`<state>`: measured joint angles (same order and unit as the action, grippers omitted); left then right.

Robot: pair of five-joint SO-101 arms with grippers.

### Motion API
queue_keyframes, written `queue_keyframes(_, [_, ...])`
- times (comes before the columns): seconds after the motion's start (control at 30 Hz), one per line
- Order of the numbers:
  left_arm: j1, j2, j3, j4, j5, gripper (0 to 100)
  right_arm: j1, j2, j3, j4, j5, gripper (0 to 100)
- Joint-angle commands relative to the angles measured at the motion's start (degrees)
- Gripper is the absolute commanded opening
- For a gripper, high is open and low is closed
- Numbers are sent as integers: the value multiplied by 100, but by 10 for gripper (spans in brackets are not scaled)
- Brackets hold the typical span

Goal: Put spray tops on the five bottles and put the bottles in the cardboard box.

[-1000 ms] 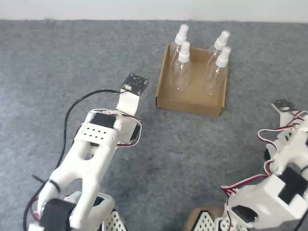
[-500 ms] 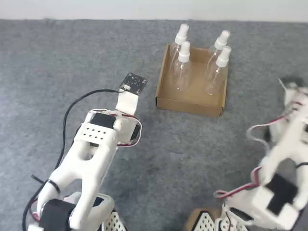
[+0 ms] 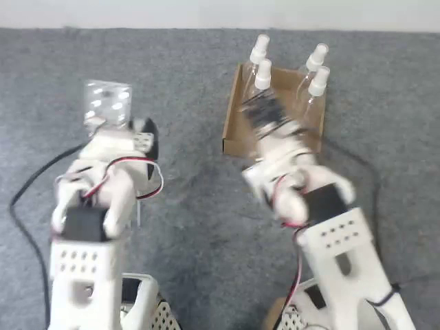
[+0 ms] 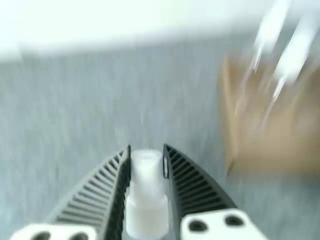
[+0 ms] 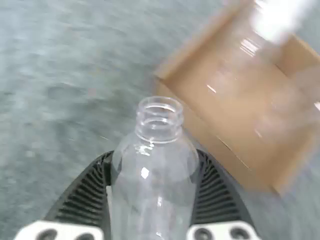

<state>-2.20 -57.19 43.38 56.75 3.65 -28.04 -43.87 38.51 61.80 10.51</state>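
My left gripper (image 4: 146,150) is shut on a white spray top (image 4: 146,200), held level above the grey carpet, left of the cardboard box (image 4: 270,145). Between the fingers of my right gripper (image 5: 156,159) stands a clear bottle (image 5: 157,175) with an open, uncapped neck; the gripper is shut on it just in front of the box (image 5: 235,125). From above, the left arm (image 3: 89,220) stands at the left. The right arm (image 3: 323,227) stretches up to the box's front wall (image 3: 271,148). Several bottles with white spray tops (image 3: 262,74) stand upright in the box.
Grey carpet (image 3: 199,206) lies between the two arms and left of the box. A black cable (image 3: 20,199) trails beside the left arm. A pale wall (image 3: 137,14) runs along the far edge.
The left arm has swung to the left and away from the box. The right arm has swept in from the right edge to the box's front. The bottles in the box stay put.
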Motion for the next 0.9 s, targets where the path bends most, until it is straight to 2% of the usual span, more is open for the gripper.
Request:
queue_keyframes(0.0, [-18, -387, -954, -105, 519, 10, -655, -365, 369, -1015, -105, 6])
queue_keyframes(0.17, [-18, -396, -1675, -352, 1169, 10, -760, -523, 1090, -1842, -105, 6])
queue_keyframes(0.3, [-18, -396, -1974, -695, 1653, 10, -769, -752, 1705, -2114, -105, 6])
queue_keyframes(0.4, [-18, -404, -2035, -712, 2136, 10, -980, -1130, 2198, -2325, -105, 6])
queue_keyframes(0.53, [-9, -404, -1851, -721, 2637, 10, -1429, -1771, 2875, -3169, -105, 6])
queue_keyframes(0.7, [211, -413, -1587, -993, 2752, 10, -1692, -2369, 3508, -3732, -105, 6])
queue_keyframes(0.87, [422, -404, -1262, -1160, 2752, 10, -1877, -2721, 3719, -3723, -105, 6])
